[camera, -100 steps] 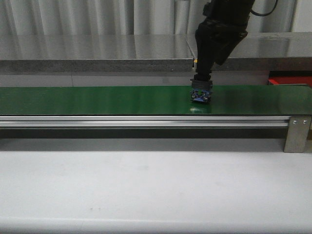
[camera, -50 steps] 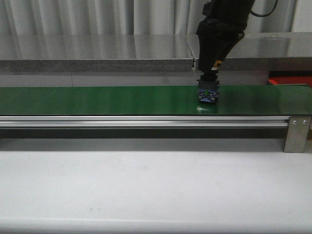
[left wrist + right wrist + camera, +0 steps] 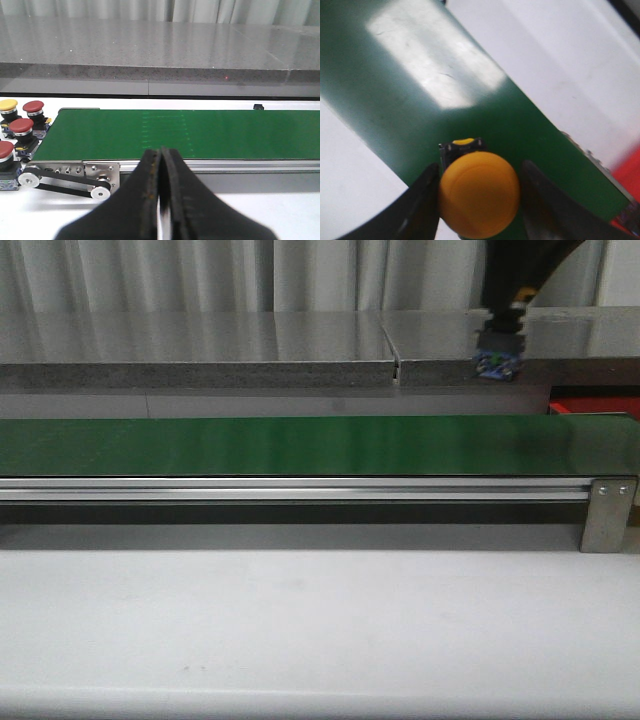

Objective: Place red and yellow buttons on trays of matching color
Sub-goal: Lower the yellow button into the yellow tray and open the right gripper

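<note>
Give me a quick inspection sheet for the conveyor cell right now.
Surface: green conveyor belt, bare in the front view.
Job's things: yellow button held in the right hand, lifted above the belt; three red buttons and one more yellow button wait off the belt's end. Red tray edge shows at far right; yellow tray not seen.
Clutter: nothing seen.
Grippers: right hand shut on the yellow button; left hand shut, empty.
Cables: nothing seen.
Surroundings: grey stone counter, curtain behind.
</note>
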`<state>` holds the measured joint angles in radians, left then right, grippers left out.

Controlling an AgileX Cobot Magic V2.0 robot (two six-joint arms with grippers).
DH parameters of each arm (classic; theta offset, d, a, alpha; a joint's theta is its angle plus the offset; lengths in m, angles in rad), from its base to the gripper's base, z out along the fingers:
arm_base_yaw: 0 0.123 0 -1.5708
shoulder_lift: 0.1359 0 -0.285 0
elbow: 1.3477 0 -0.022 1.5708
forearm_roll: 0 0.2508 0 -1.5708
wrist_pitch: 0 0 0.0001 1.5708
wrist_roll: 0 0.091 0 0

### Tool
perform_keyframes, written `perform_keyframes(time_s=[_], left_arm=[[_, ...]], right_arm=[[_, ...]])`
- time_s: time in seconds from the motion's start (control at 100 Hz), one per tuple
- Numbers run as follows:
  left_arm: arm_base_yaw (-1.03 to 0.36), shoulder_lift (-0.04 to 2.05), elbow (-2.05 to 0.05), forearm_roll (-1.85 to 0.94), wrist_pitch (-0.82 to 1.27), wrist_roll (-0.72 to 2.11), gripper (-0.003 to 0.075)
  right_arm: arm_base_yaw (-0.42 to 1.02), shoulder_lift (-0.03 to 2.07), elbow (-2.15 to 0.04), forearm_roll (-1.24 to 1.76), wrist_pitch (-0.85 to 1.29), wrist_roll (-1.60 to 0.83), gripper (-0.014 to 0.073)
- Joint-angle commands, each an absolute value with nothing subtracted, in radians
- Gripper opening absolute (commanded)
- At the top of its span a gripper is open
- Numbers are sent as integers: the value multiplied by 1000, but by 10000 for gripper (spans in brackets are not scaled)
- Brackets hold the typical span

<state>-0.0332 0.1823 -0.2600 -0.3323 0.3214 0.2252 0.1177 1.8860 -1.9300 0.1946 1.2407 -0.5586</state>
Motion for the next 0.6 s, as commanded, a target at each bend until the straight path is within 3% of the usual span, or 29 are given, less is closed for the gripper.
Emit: perform_keyframes(time_s=[0.0,0.3,0.59], left_arm=[[-42,190,-287,-345,240,222,-20],[-42,190,-287,-345,240,222,-20],[-42,190,-287,-345,240,222,-20]], right_arm=[[33,1785,-1933,191,1276,-530,70],[-259,1708,-1727,237,1214,-508,70],[-426,1713,-1461,244,892,-429,70]])
